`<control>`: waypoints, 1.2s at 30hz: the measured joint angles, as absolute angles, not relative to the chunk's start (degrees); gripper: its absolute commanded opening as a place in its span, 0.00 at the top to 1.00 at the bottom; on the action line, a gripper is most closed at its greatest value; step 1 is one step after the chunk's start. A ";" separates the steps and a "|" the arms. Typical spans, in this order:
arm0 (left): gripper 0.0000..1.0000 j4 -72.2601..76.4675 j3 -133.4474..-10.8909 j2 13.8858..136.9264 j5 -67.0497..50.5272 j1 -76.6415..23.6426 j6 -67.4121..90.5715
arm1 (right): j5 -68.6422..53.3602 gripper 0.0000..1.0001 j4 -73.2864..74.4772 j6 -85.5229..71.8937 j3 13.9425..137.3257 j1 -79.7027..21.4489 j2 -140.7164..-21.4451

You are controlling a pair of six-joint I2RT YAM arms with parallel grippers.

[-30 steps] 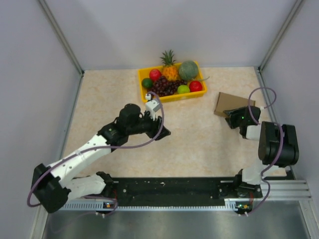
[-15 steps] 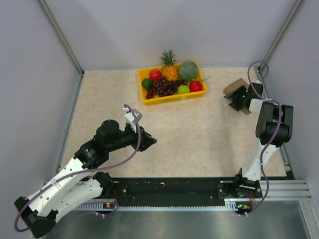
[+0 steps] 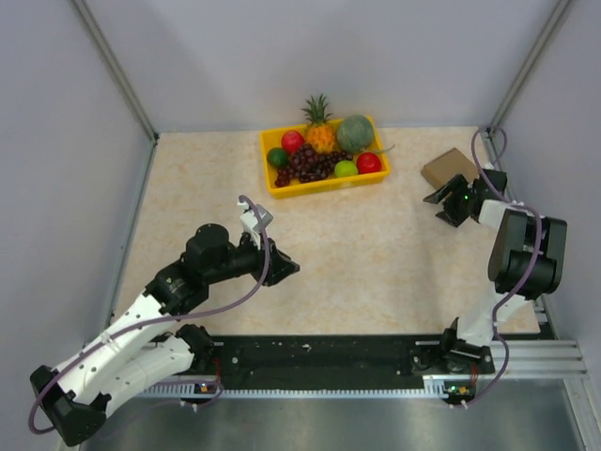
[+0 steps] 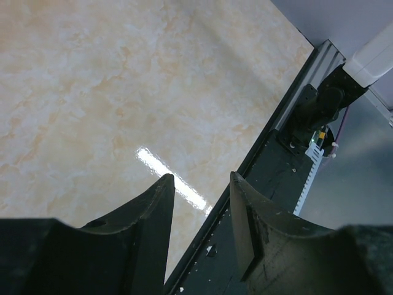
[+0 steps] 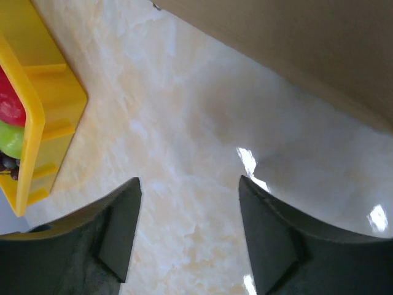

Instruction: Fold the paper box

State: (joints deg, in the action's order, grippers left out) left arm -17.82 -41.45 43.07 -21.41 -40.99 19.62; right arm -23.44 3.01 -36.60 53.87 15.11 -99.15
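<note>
The box (image 3: 451, 167) is judged to be light and fairly stiff. Thin cardboard of this kind can be expected to bend readily along its creases and to dent or crease if it is pinched hard on a flat face. Its surface looks matte, so little slipping is expected once it is clamped. A hold is best taken at a free edge or flap, with one finger slid under and one over. A broad face would offer nothing for the fingers to close upon. As the box is so light, it is likely to be pushed along the table (image 3: 376, 254) rather than lifted unless it is steadied.

The box is seen as a plain brown, four-sided shape, turned at an angle to the table edges. No print, tape or open flap can be made out. In the right wrist view a wide brown face (image 5: 295, 43) is shown with a paler band along its lower edge. Whether that band is a side wall or a folded edge cannot be told.

The box is found on the table at the far right, well to the right of the yellow tray (image 3: 319, 186) of fruit (image 3: 324, 150). The right gripper (image 3: 443, 207) is held just near of it with its fingers spread and nothing between them, and no contact with the box is seen. The left gripper (image 3: 282, 268) is held over the middle-left of the table, well apart from the box, likewise parted and empty.
</note>
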 measured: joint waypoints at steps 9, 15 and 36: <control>0.57 -18.37 -41.41 38.81 -20.86 -40.99 19.62 | -20.14 0.64 5.67 -34.48 68.75 9.67 -112.31; 0.57 -21.08 -42.24 37.60 -19.53 -41.01 19.62 | -11.66 0.64 12.36 -32.01 86.83 7.18 -121.95; 0.47 -25.50 -46.48 36.49 -18.31 -41.01 19.90 | -7.35 0.43 27.16 -24.34 110.10 6.31 -132.94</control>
